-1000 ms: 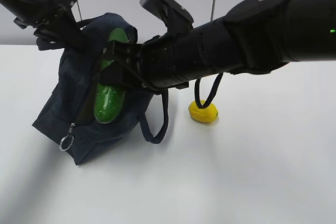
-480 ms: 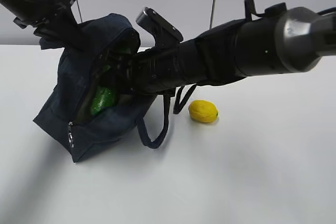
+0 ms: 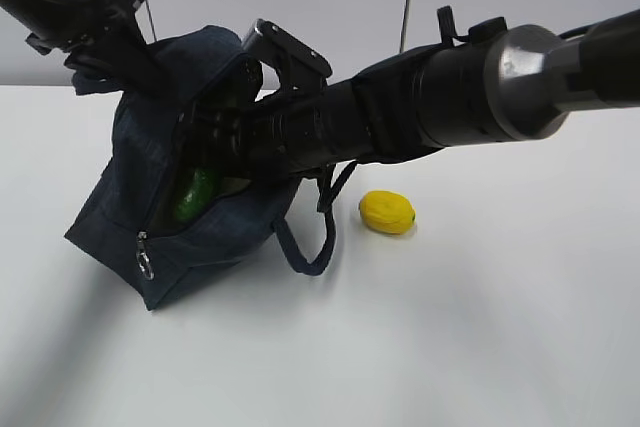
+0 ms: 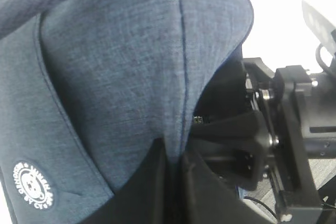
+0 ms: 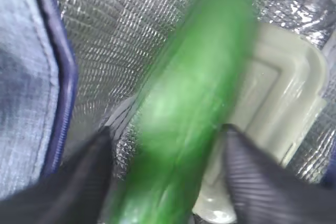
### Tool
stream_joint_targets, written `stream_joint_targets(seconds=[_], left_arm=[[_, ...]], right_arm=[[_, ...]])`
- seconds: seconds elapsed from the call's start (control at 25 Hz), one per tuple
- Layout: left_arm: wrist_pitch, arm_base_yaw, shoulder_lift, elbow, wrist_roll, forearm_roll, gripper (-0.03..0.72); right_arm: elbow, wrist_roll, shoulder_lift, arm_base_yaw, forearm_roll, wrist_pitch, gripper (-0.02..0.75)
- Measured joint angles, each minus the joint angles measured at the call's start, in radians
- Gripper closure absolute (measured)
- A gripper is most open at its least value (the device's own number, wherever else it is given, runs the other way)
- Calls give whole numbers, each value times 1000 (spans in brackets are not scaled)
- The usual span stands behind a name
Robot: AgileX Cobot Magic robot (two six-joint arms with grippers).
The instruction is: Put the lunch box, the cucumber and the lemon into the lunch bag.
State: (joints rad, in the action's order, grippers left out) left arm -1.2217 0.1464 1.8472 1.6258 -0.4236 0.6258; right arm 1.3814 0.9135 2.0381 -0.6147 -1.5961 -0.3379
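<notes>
**Lunch bag** [image 3: 215, 237]: dark navy fabric, tipped on the white table [image 3: 480, 327] at the left, mouth facing right. Its one marking is a round white printed badge [image 4: 33, 183] on the outer wall, showing a small face ringed by lettering too small to read.

**My right arm** [image 3: 450, 97]: reaches from the far right across the middle, nearly level and sloping slightly down, with its wrist buried in the bag's mouth. My right gripper [image 5: 165, 132] is released: the dark fingers [image 5: 79, 182] stand spread on either side of the cucumber, wider than its girth.

**My left arm** [image 3: 80, 7]: comes down from the far left corner to the bag's upper rim. My left gripper [image 4: 176, 156] is clenched on a fold of the bag's fabric.

**Cucumber** [image 5: 194, 93]: inside the bag against the silvery lining, slanted and blurred, lying across the lunch box.

**Lunch box** [image 5: 278, 103]: inside the bag behind the cucumber, its sage-green ridged lid showing.

**Lemon** [image 3: 387, 212]: on the table to the right of the bag, just beyond a hanging loop handle [image 3: 305, 247], apart from it.

**Zipper pull** [image 3: 145, 265]: a metal ring hanging at the bag's near left corner.
</notes>
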Motion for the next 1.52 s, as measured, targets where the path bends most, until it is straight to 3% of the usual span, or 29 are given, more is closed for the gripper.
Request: stream_joint_targets(seconds=[0.12, 0.24, 0.44, 0.76, 1.0, 1.12, 1.32, 1.52], left_arm=[[0, 0, 0, 0, 0, 0, 691], [0, 0, 0, 0, 0, 0, 691], [0, 0, 0, 0, 0, 0, 691], [0, 0, 0, 0, 0, -2, 691], [0, 0, 0, 0, 0, -5, 691], [0, 0, 0, 0, 0, -13, 691], [0, 0, 0, 0, 0, -18, 691], [0, 0, 0, 0, 0, -20, 691]], right_arm=[[0, 3, 0, 0, 0, 0, 245], [1, 3, 0, 0, 0, 0, 200], [1, 5, -36, 19, 45, -4, 188], [1, 6, -181, 145, 226, -165, 212], [1, 0, -285, 240, 504, -320, 222], [5, -26, -321, 273, 705, -392, 222], [105, -168, -308, 287, 1133, -658, 222], [211, -235, -265, 287, 1396, -787, 222]])
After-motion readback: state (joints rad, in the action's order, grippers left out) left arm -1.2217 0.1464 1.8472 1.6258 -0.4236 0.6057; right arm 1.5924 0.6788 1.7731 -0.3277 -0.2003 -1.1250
